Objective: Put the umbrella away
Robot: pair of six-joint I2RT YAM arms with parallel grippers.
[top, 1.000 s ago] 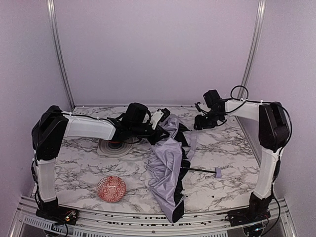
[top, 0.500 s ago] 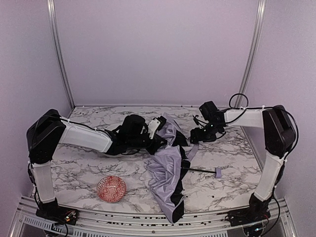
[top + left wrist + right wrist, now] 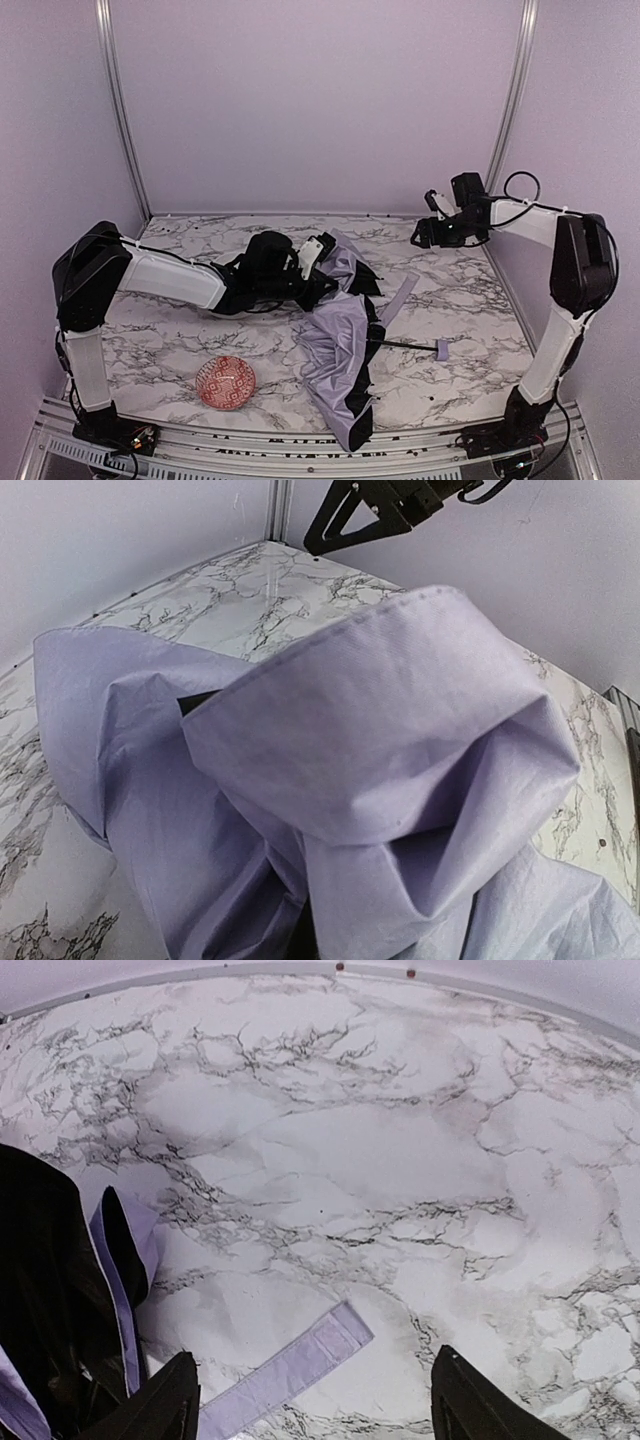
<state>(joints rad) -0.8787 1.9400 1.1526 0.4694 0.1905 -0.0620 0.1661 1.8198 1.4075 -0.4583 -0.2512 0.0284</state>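
Lavender fabric of the umbrella lies crumpled on the marble table, running from the middle down to the near edge. Its black shaft and small knob handle stick out toward the right edge, with the strap lying flat just beside it. Left gripper sits low at the umbrella's far end, against the cloth. Its own camera sees mostly folds, so can't tell if it's gripping. Right gripper hovers near the far right corner, fingers wide apart, nothing between them. Red bowl sits near the near left corner.
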